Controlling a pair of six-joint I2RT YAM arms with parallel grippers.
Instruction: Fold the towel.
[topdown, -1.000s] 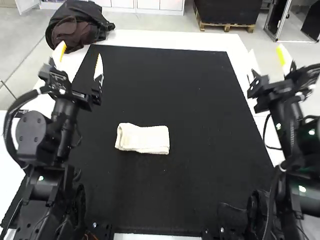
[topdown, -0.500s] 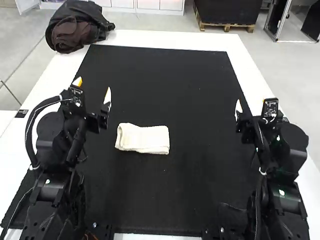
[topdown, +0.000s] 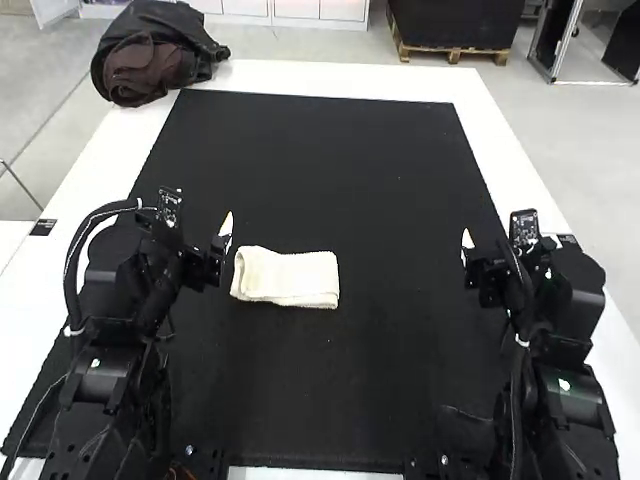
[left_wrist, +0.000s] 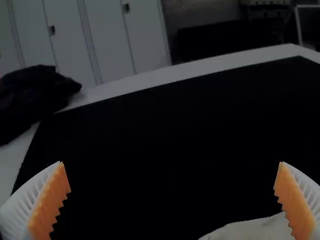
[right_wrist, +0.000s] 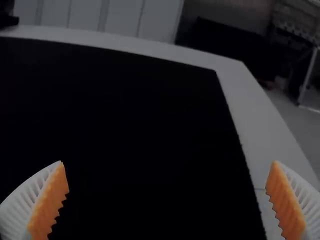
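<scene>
A white towel (topdown: 286, 277) lies folded into a small rectangle, its layered edges showing along the near side; the number of folds cannot be told. Just left of it, the left gripper (topdown: 206, 262) stands above the mat, not touching it. The right gripper (topdown: 488, 276) is well to the towel's right, over the mat's right part. In the left wrist view, the left gripper (left_wrist: 171, 162) has its ribbed fingers wide apart, with part of the towel (left_wrist: 252, 229) beyond one of them. Nothing is between the spread fingers of the right gripper (right_wrist: 168, 161) in its wrist view.
A black mat (topdown: 320, 160) covers most of the white table (topdown: 500, 150). On the table's far left corner sits a dark bag or bundled jacket (topdown: 155, 55). Bare mat stretches beyond the towel and between it and the right arm.
Both grippers have come back and down from farther forward. The left one shifted right toward the towel, while the right one swung inward from the table's right edge. The towel has stayed put.
</scene>
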